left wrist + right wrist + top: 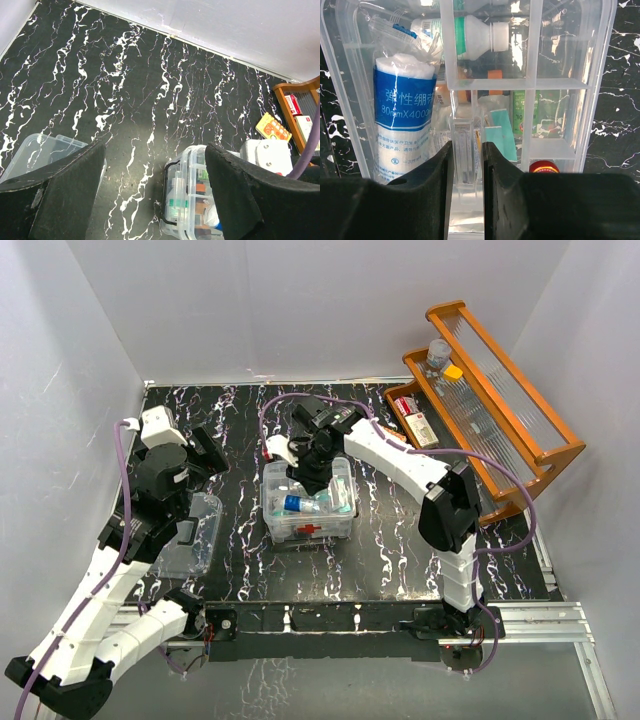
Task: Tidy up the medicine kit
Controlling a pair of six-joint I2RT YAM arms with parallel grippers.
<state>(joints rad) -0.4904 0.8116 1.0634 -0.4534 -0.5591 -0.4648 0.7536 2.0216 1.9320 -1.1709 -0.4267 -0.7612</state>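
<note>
Quick tally: one medicine kit [340, 528], one loose clear lid [195, 540], one wooden tiered rack [563, 452], two robot arms [110, 580] [450, 510]. Inside the kit I can make out one bandage roll [404, 125] with a blue label, one white bottle [475, 36] with a green band, one red cap [543, 166] and one clear flat packet [466, 150]. In the rack: two small cartons [292, 104] [306, 127] and one clear bottle [438, 353]. Plus one yellow-orange blister card [273, 127]. The rest is too jumbled to count.
</note>
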